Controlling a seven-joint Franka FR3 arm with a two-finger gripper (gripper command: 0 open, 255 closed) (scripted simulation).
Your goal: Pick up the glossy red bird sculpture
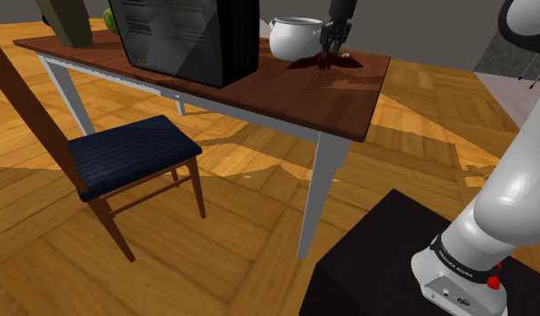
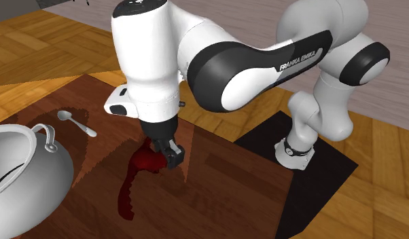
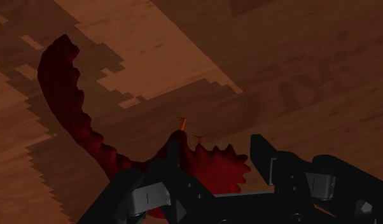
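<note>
The dark red bird sculpture (image 1: pixel 306 62) lies flat on the brown wooden table (image 1: pixel 286 100), near its far right corner in the shoulder view. Its long serrated tail (image 3: pixel 64 108) curves away from the hand. My black gripper (image 1: pixel 329 54) is down on the bird's body, pointing at the tabletop. In the wrist view the gripper (image 3: pixel 215 156) has one finger on each side of the bird's jagged body, and the right finger is clear of it. The second exterior view has the gripper (image 2: pixel 166 153) on the upper end of the bird (image 2: pixel 130 187), which rests on the table.
A white pot (image 1: pixel 293 38) stands just beside the bird, and a spoon (image 2: pixel 77 123) lies behind it. A big black computer case occupies the table's middle. A blue-seated chair (image 1: pixel 134 154) stands in front. My black stand (image 1: pixel 385 265) is at the lower right.
</note>
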